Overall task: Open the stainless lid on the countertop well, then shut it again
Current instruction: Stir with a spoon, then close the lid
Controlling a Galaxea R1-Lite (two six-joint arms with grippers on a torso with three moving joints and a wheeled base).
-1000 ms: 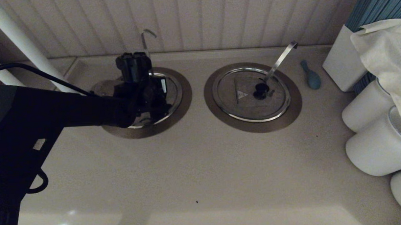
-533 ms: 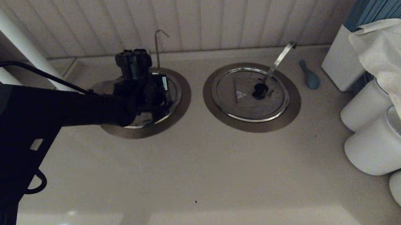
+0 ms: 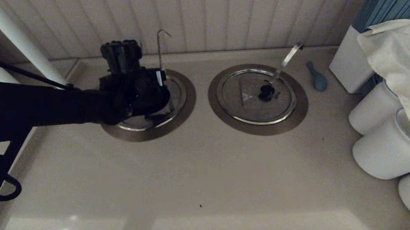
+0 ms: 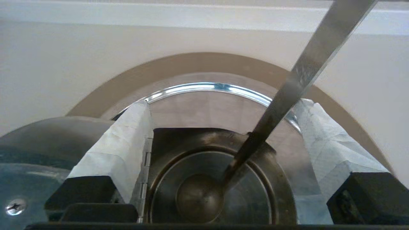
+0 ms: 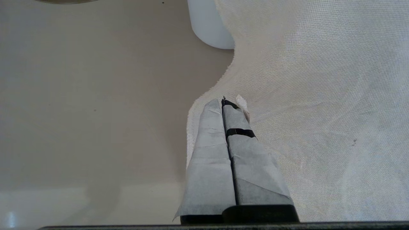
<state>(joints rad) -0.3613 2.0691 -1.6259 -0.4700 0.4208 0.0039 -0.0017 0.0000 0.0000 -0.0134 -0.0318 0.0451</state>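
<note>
Left gripper [image 4: 222,103] hung directly over the countertop well [image 3: 189,95], its taped fingers [image 4: 118,150] spread wide and holding nothing. Straight beneath it we looked into the dark well at a ladle bowl [image 4: 199,198], so we judged the opening half done and the closing yet to come. Just beside the bowl ran the hinge [image 4: 147,153], its long axis pointing away from the wrist toward the wall. The folded flap [image 4: 48,140] seemed to lie flat on the far side of that hinge from the opening, outside one finger, so the coming move turned on reaching sideways across the hinge and swinging the flap back over the hole. Rising from the bowl, the ladle handle [image 4: 306,70] slanted up between the fingers, close to the other one, and looked likely to get in the way. Beyond the opening sat the rest of the stainless lid [image 4: 207,110], seated inside the well's shiny rim. Well apart from the well, the right gripper [image 5: 228,105] rested clenched above a white cloth [image 5: 319,95].
</note>
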